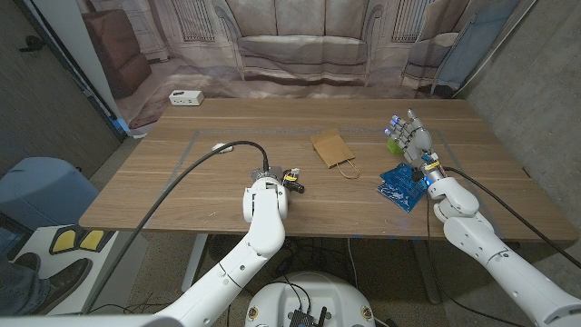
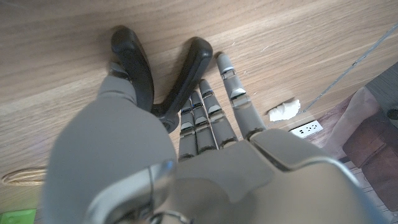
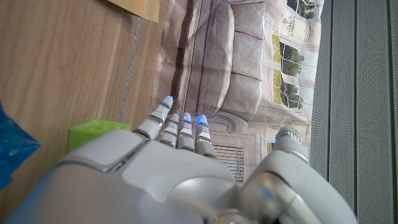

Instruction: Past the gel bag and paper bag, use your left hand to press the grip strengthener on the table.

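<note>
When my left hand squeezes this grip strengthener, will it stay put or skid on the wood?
The grip strengthener looks rigid, with two black padded handles in a V, so it probably resists rather than flops. It lies on the smooth table, so it may skid. The left hand has fingers on one handle, which likely helps steady it.

One gel bag (image 1: 402, 184), one paper bag (image 1: 330, 147)

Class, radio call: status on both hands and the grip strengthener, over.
Left hand on the strengthener, fingers along its handle. Right hand open, standing by the gel bag. Paper bag farther back, nothing in the way.
</note>
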